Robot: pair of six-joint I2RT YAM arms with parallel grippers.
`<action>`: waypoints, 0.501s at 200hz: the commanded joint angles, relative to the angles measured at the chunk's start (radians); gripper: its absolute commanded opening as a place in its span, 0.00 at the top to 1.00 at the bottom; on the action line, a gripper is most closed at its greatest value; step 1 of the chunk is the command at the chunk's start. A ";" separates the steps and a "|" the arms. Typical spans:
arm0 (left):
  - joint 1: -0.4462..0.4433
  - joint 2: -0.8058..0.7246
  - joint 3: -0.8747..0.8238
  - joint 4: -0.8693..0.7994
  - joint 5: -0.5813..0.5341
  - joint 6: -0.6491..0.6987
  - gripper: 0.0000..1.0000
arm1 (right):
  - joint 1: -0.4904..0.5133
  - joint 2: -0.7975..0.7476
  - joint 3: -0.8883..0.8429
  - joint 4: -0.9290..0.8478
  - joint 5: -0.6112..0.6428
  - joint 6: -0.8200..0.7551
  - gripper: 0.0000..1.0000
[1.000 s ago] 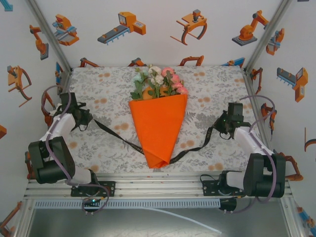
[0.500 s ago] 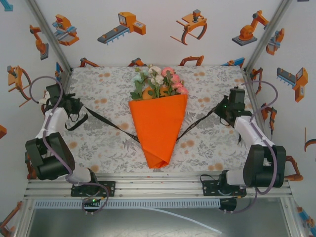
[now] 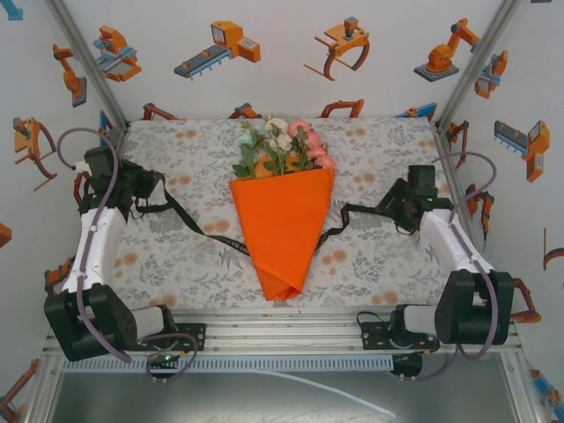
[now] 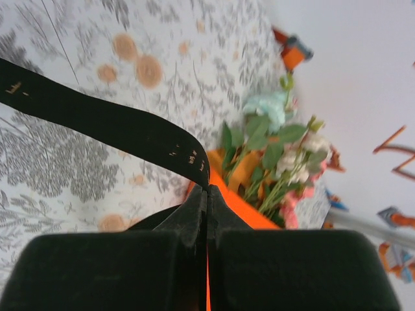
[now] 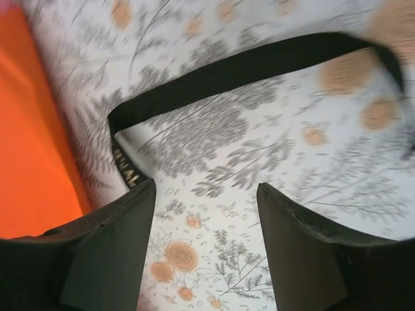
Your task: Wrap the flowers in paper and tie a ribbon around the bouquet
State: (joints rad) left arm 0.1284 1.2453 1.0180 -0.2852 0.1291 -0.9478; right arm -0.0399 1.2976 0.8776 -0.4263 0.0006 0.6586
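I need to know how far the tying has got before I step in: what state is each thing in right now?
paper: folded into a cone, lying flat.
flowers: wrapped, blooms showing above the cone's wide end.
ribbon: untied, passing under the cone, right end lying slack.
left gripper: shut on the ribbon.
right gripper: open, holding nothing.
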 commanded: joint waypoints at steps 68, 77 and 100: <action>-0.216 0.067 0.079 -0.155 -0.043 0.366 1.00 | -0.104 0.280 0.261 -0.390 0.277 0.669 0.36; -0.227 0.066 0.076 -0.149 -0.041 0.369 1.00 | -0.108 0.290 0.272 -0.392 0.316 0.712 0.34; -0.236 0.050 0.078 -0.157 -0.061 0.395 1.00 | -0.122 0.344 0.302 -0.328 0.339 0.719 0.30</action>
State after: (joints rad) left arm -0.1036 1.3090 1.0698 -0.4141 0.1078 -0.6350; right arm -0.1432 1.5993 1.1164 -0.7391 0.2295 1.2461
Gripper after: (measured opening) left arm 0.008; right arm 0.690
